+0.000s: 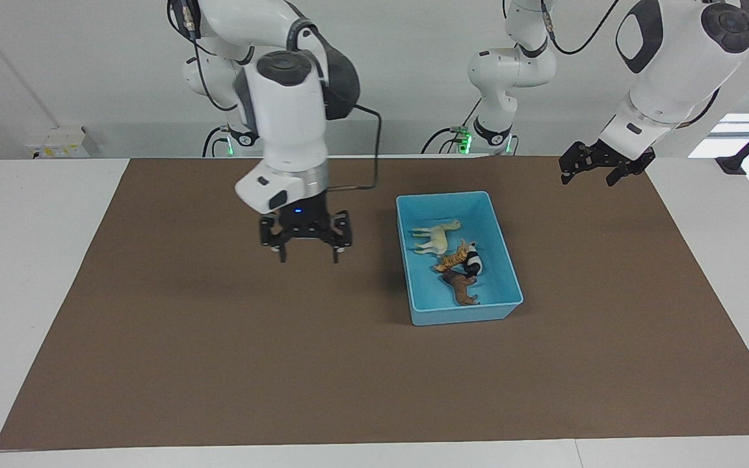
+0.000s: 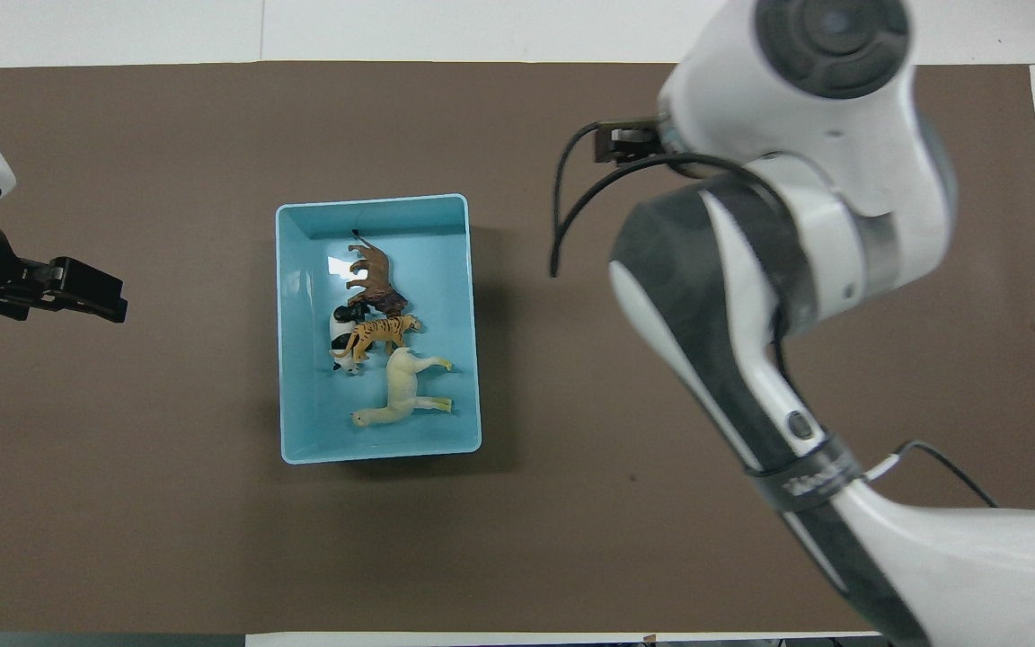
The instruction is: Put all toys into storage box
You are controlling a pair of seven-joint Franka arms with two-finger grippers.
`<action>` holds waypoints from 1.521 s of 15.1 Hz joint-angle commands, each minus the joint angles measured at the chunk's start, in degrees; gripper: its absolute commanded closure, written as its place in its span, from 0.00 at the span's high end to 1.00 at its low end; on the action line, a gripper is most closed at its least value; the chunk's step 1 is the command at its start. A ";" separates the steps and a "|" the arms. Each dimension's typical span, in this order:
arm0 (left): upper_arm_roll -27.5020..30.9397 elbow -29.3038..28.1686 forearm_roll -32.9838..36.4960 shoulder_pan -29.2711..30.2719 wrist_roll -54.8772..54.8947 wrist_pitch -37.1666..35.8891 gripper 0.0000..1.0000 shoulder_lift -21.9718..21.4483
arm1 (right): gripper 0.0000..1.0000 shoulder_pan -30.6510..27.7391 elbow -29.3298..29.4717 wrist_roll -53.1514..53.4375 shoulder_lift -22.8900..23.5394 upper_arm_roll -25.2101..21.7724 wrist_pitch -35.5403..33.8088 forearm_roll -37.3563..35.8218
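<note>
right hand [image 1: 309,252] empty, fingers apart, frame centre-left | light blue plastic storage box [image 1: 504,260] beside it, long axis vertical in frame, holds all four toy animals [image 1: 454,261] | left hand [image 1: 597,170] upper right, waits, fingers apart

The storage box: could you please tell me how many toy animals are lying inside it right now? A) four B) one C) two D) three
A: the storage box holds the cream-white horse, the tiger, the panda and the brown lion, and no toy lies on the brown mat outside it.
</note>
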 commanded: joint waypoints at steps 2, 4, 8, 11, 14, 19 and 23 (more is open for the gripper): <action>0.14 1.67 0.82 -0.10 1.38 -0.81 1.00 0.92 | 1.00 -9.67 -3.05 -12.91 -3.53 1.13 -1.02 0.04; 0.14 1.84 0.82 -0.10 1.38 -0.72 1.00 1.01 | 1.00 -15.04 -5.33 -15.74 -7.04 1.22 -4.17 1.18; 0.49 1.84 0.82 -0.01 1.47 -0.45 1.00 1.10 | 1.00 -20.42 -6.22 -15.58 -11.79 1.14 -14.00 3.64; 0.14 1.93 0.74 -0.10 1.82 -0.89 1.00 1.10 | 1.00 -20.95 -14.36 -14.96 -18.90 1.22 -16.59 3.55; -0.03 2.19 0.47 -0.18 1.56 -0.11 1.00 1.10 | 1.00 -23.66 -19.93 -14.87 -22.53 2.71 -13.59 3.47; -0.56 2.54 0.39 -0.27 1.29 1.56 1.00 1.01 | 1.00 -27.01 -23.01 -15.57 -22.70 5.62 -8.31 3.11; -0.65 2.28 0.65 -0.71 1.12 1.57 1.00 0.57 | 1.00 -26.67 -22.66 -15.22 -22.71 5.71 -8.76 3.11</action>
